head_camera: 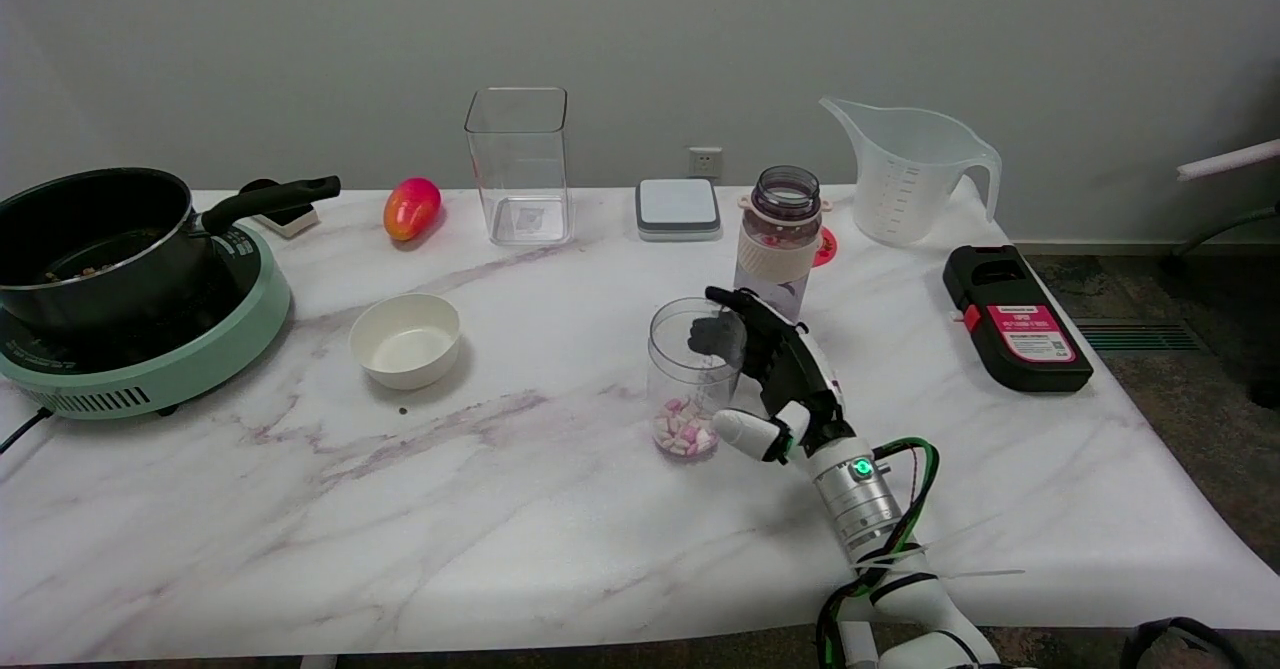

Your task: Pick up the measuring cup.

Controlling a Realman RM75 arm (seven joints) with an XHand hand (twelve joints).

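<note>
One robot hand (775,374) wraps the measuring cup (690,379), a bottle (780,239) just behind.

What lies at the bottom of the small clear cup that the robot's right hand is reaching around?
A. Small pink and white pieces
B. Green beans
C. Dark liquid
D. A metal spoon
A: through the small clear cup's wall, a little heap of pink and white pieces shows at the bottom, while the right hand curls around its side.
</note>
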